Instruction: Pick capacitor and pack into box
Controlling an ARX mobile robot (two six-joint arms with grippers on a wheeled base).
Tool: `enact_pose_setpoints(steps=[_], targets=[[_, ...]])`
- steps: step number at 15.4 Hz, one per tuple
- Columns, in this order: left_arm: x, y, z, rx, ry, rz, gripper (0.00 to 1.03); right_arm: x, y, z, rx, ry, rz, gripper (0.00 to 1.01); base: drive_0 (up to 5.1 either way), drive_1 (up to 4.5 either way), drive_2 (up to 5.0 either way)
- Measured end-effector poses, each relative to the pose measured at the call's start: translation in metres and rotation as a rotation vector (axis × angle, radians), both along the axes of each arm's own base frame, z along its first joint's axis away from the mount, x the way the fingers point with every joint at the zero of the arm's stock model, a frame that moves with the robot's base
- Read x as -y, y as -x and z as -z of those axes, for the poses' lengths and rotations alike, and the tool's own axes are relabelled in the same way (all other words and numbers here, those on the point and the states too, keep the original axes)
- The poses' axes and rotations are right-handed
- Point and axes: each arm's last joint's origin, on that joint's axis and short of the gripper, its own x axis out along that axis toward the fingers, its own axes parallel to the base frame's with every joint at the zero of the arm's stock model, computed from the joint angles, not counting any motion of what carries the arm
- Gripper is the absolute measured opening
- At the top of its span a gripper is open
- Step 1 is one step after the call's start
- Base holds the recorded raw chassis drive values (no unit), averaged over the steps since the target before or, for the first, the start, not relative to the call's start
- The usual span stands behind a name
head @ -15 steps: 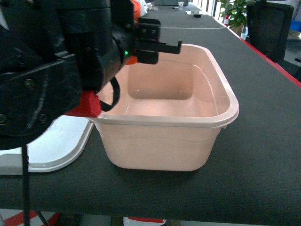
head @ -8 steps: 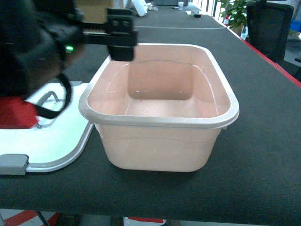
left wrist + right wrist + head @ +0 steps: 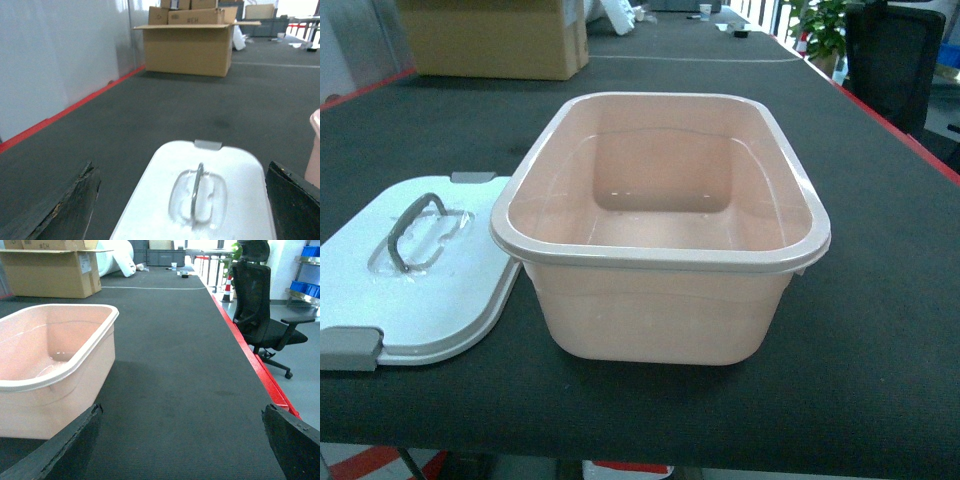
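Observation:
The box (image 3: 660, 256), a pale pink tub, stands open at the centre of the black table, and its inside is bare. Its white lid (image 3: 430, 290) with a grey handle (image 3: 415, 230) lies flat to the left of it. No capacitor shows in any view. Neither gripper appears in the head view. In the left wrist view my left gripper (image 3: 181, 170) is open, its fingers wide apart above the near end of the lid (image 3: 215, 165); a sliver of the box (image 3: 315, 150) shows at the right edge. My right gripper (image 3: 182, 410) is open over bare mat, right of the box (image 3: 55, 385).
A brown cardboard carton (image 3: 495, 40) stands at the table's far left. A red strip (image 3: 245, 355) marks the right table edge, with a black office chair (image 3: 260, 310) beyond it. A pale wall (image 3: 55, 60) runs along the left side.
My left arm, which filled the left of the head view, has drawn back out of it, uncovering the whole lid. The box has not moved.

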Motion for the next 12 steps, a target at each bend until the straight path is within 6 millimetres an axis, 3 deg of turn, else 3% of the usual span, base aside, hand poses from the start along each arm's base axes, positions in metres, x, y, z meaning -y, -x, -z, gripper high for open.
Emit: enact_pose_setpoints(steps=[2,3,5,10,12], targets=[[-0.004,0.018,0.009,-0.032,-0.002,-0.014,0.98,0.0,0.0,0.0,0.0,0.0,0.0,0.98,0.0,0.0,0.0],[-0.004,0.043,0.02,-0.056,-0.003,-0.029,0.98,0.0,0.0,0.0,0.0,0.0,0.0,0.98,0.0,0.0,0.0],[-0.004,0.065,0.03,-0.057,-0.001,-0.036,0.98,0.0,0.0,0.0,0.0,0.0,0.0,0.98,0.0,0.0,0.0],[-0.005,0.064,0.029,-0.053,0.01,-0.041,0.98,0.0,0.0,0.0,0.0,0.0,0.0,0.98,0.0,0.0,0.0],[-0.012,0.07,0.027,-0.083,0.018,0.173,0.76,0.0,0.0,0.0,-0.001,0.0,0.0,0.98,0.0,0.0,0.0]])
